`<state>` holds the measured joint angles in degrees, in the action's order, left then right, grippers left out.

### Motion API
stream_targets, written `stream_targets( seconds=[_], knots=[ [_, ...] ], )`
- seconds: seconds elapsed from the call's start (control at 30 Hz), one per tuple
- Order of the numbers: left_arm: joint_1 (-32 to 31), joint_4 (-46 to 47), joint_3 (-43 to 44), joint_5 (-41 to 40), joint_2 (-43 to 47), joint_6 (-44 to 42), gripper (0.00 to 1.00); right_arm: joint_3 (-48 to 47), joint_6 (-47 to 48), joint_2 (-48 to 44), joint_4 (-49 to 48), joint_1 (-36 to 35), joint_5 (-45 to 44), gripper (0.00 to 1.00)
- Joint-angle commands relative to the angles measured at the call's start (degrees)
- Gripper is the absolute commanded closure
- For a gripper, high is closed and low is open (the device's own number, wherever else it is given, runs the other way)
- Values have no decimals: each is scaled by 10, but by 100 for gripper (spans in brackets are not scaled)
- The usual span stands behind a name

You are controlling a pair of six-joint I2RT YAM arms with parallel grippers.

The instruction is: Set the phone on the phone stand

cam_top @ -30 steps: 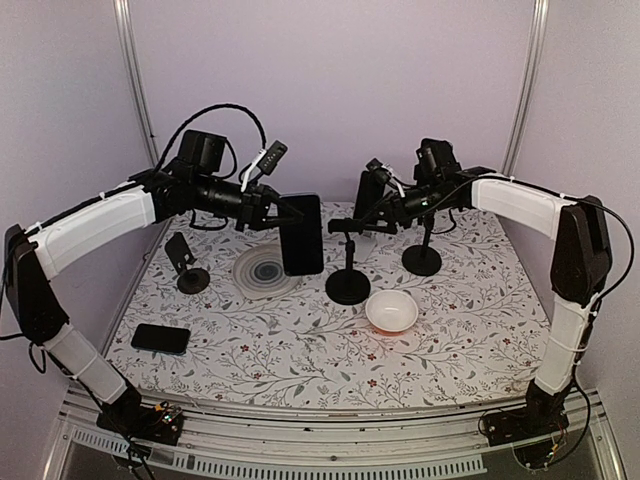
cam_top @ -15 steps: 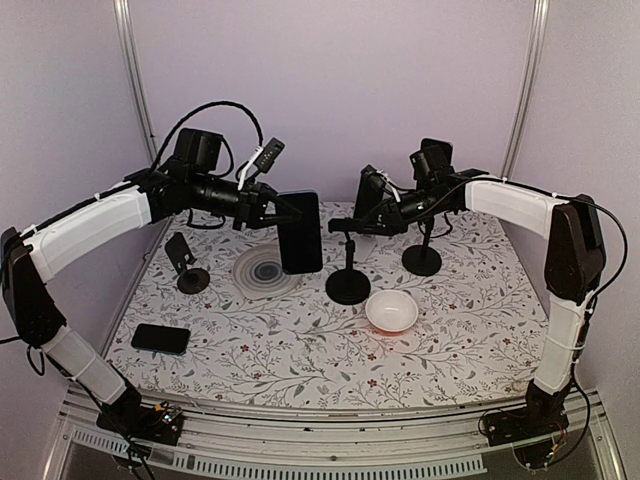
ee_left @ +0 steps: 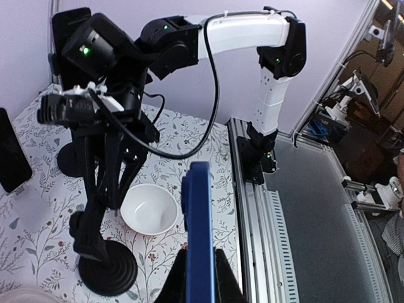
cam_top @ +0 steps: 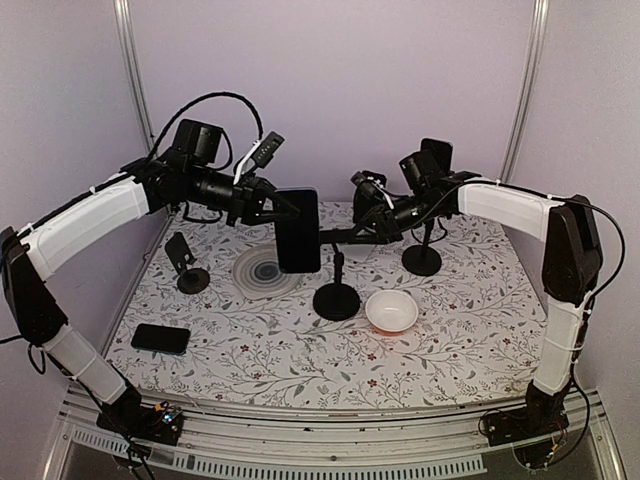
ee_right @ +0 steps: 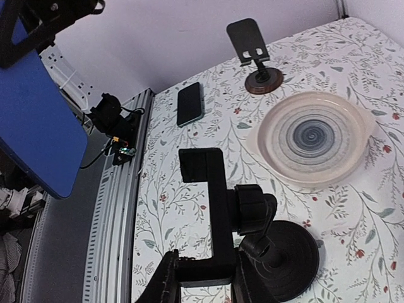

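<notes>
top external: phone held in air beside stand, not yet seated

top external view shows the left gripper (cam_top: 283, 208) clamped on the phone (cam_top: 298, 232), which hangs upright above the table (cam_top: 300, 365) with its dark screen facing the camera. the left wrist view confirms this: the phone's blue edge (ee_left: 199, 233) stands pinched between the two fingers. the phone sits just left of the head of the phone stand (cam_top: 337, 298) and is apart from it; the right wrist view shows a clear gap between the blue back (ee_right: 38, 132) and the stand's holder (ee_right: 211, 214).

the right gripper (cam_top: 362, 232) is closed on the holder arm of the phone stand; its fingers (ee_right: 165, 278) flank the lower end of the bracket. the stand's round base rests on the table.

other items noted: a white bowl (cam_top: 391, 311) just right of the stand base, a plate (cam_top: 266, 270) to its left, a small stand (cam_top: 186, 262) further left, and a second phone (cam_top: 161, 339) lying flat near the front left.
</notes>
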<state>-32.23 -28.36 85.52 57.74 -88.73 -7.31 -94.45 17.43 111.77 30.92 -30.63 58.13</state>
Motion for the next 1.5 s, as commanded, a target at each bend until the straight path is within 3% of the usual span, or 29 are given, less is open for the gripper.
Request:
stream_targets(
  seconds=[0.0, 0.23, 0.6, 1.27, 1.47],
  knots=[
    [-14, 7, 19, 52, -5, -16, 100, -16, 24, 3, -7, -40, 69, 100],
    [-56, 92, -14, 105, -25, 13, 100, -15, 33, 15, -13, -80, 86, 100],
    [-55, 180, -59, 163, -66, 21, 100, -8, 41, 21, -16, -84, 90, 100],
    [2, 223, -104, 207, -95, 13, 100, -4, 39, 22, -16, -85, 87, 100],
    [14, 165, -137, 187, -66, -9, 100, -8, 31, 24, -17, -85, 89, 100]
  ],
)
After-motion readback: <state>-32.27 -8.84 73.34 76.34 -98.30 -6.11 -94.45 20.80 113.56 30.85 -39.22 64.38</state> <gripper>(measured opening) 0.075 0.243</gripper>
